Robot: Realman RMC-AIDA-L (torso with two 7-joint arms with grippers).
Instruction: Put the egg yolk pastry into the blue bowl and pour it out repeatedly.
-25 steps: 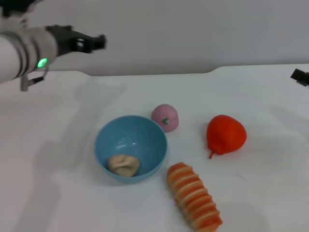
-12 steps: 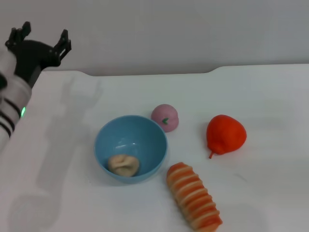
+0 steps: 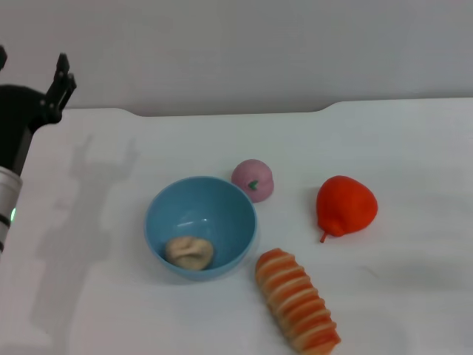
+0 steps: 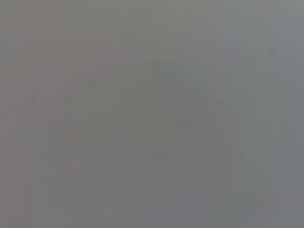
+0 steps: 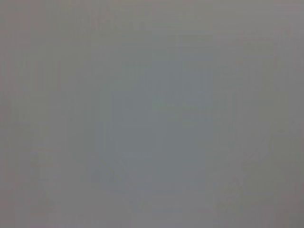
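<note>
Pastry (image 3: 189, 252) sits in the blue bowl (image 3: 200, 225) mid-table, well to the right and nearer than the left gripper (image 3: 33, 70), which is spread open and empty at far left; right arm unseen.

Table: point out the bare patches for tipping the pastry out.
The table is bare left of the blue bowl, below the left hand, and beyond the red pear. It is crowded between bowl, pink ball and striped roll.
</note>
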